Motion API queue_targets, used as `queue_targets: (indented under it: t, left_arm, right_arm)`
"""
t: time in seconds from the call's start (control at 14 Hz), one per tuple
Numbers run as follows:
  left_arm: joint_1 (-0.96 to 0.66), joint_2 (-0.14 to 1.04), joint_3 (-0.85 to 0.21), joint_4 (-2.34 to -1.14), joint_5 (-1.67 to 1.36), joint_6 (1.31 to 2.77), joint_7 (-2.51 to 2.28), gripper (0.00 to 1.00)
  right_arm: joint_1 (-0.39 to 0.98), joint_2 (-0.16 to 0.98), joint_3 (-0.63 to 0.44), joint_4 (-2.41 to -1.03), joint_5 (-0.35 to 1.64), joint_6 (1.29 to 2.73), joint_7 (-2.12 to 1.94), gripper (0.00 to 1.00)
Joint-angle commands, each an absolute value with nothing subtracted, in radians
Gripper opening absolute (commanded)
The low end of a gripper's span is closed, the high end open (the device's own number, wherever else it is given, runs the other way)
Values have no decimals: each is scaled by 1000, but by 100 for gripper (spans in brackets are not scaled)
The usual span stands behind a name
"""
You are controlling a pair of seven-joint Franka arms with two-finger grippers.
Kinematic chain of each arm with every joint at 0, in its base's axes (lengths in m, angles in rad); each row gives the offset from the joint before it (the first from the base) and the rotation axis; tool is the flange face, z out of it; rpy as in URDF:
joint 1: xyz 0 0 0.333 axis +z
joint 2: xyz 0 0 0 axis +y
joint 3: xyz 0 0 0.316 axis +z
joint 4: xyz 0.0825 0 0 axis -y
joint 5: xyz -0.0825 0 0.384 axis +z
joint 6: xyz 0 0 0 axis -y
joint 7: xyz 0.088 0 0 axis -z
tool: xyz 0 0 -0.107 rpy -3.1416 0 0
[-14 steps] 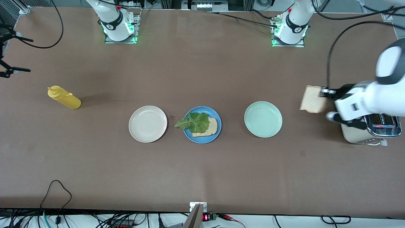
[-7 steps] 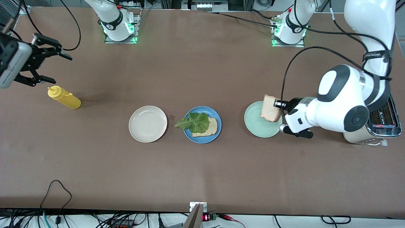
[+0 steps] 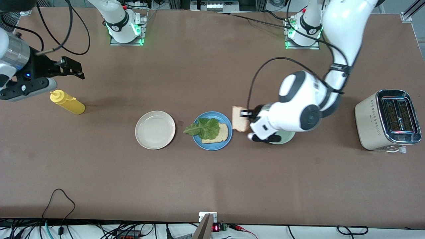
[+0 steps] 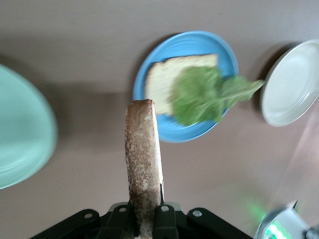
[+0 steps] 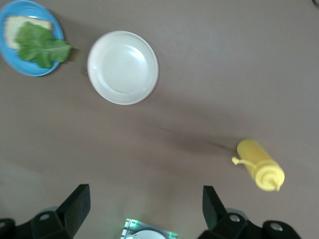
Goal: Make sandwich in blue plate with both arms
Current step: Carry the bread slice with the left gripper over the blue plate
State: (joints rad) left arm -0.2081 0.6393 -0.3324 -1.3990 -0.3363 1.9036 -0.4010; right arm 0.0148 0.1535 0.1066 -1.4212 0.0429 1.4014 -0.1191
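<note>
**A:** Brown bench (image 3: pixel 212 179), mid-frame: blue plate (image 3: pixel 224 118) with a bread slice (image 3: pixel 221 134) and lettuce (image 3: pixel 204 128) spilling over its rim. Anything hidden?

**B:** Yep, the left arm covers most of the green plate (image 3: pixel 286 136). Its left tool (image 3: pixel 246 114) is clamped on a second bread slice (image 3: pixel 239 118), just off the blue rim. The right tool (image 3: pixel 73 69), upper left over bare bench beside the mustard bottle (image 3: pixel 67 102), is spread wide, arm partly cropped.
</note>
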Motion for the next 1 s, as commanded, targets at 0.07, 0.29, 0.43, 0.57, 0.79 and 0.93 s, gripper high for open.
queue_targets:
  t: [0.07,0.29,0.43,0.57,0.79,0.93]
  left_arm:
    - [-322,686,-322,-1394,-362,2093,-480,2]
    - [-368,729,-322,-1394,-464,2306,-480,2]
    - [-380,736,-322,-1393,-468,2361,-472,2]
    - [-380,738,-322,-1393,-468,2364,-466,2]
    - [-391,761,-322,-1393,-465,2365,-466,2]
    - [-394,768,-322,-1391,-465,2365,-456,2]
  right_arm:
    - [22,161,92,-1477,20,1408,82,100]
    - [18,193,83,-1482,20,1423,130,100]
    - [12,210,31,-1480,21,1471,117,100]
    - [-15,216,11,-1482,23,1480,107,100]
    - [-34,198,5,-1480,6,1517,58,100]
    - [-29,141,0,-1534,0,1512,58,100]
